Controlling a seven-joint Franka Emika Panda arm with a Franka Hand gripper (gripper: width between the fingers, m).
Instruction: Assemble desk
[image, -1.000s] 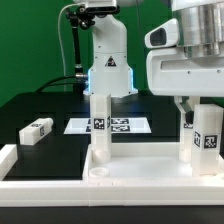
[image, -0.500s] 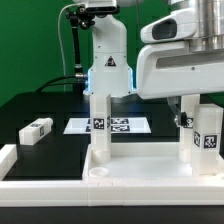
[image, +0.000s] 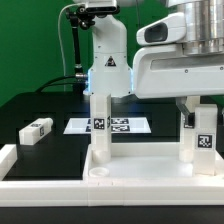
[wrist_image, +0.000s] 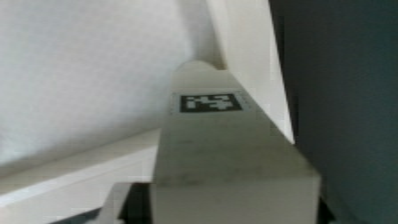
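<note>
loose leg (image: 36, 131): lying flat, well apart from the pincer (image: 200, 110), toward the exterior view's left.
standing leg (image: 100, 125): standing upright on the tabletop (image: 140, 172), apart from the pincer.
marker board (image: 120, 126): lying behind the tabletop, not obstructing.
corner leg (image: 204, 142): standing upright directly under the pincer; probably light, stiff and smooth, so gripping the flat sides near the top looks best.
pincer: straddling the corner leg's top; it is closing on it.

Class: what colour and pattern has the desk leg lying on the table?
The lying leg is white with a black-and-white tag; clearest in the exterior view.
</note>
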